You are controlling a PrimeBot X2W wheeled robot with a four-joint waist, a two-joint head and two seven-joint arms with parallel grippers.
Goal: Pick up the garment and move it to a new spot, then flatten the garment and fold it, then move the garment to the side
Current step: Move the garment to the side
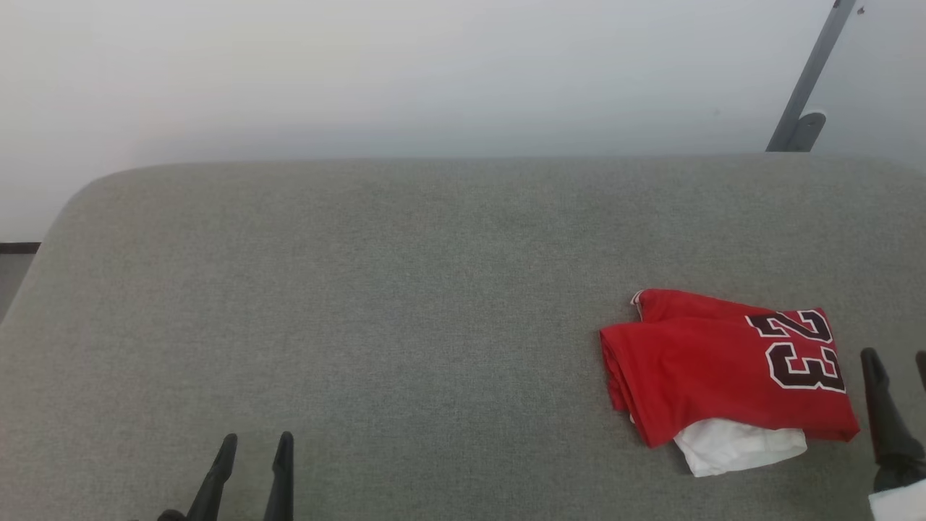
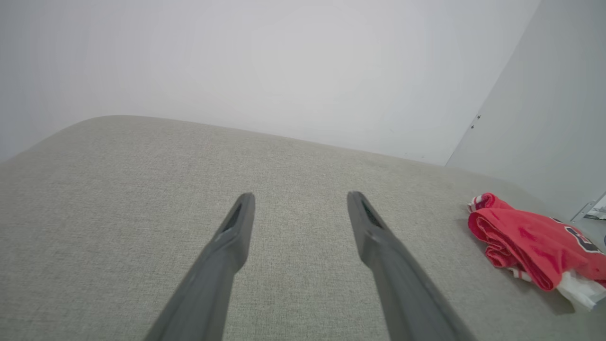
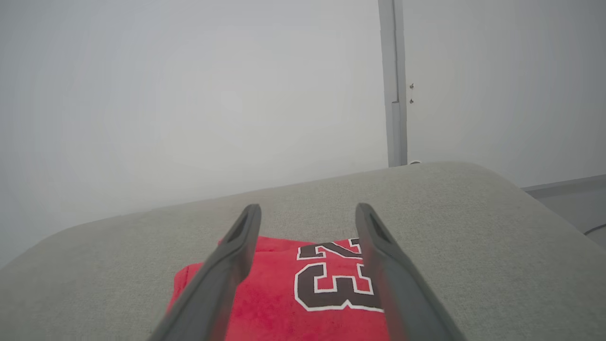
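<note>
Both grippers stand wide apart with nothing between their fingers. Left gripper [image 1: 258, 435] sits at the near left of the grey padded surface [image 1: 434, 289], its two dark fingers pointing away from the robot over bare fabric, well apart from the shirt [image 1: 723, 369]. Right gripper [image 1: 895, 354] is at the far right of the head view, just beside the shirt's right edge, with a narrow strip of grey fabric showing between the nearer finger and the red cloth. In the right wrist view the two fingers frame the number, and the shirt lies below and ahead of them. Whether they touch the cloth cannot be told from that view.

The shirt lies folded into a rough, thick rectangle on the right part of the padded surface, toward its near edge. Its red side faces up, with a black, white-outlined "23" near the right end. A white sleeve pokes out from under the near edge, and a bit of striped trim shows at the far left corner. The left edge is bunched in soft folds.

Behind the padded surface rises a plain pale wall [image 1: 434, 72], and a grey metal bar [image 1: 810, 72] leans against it at the upper right.
</note>
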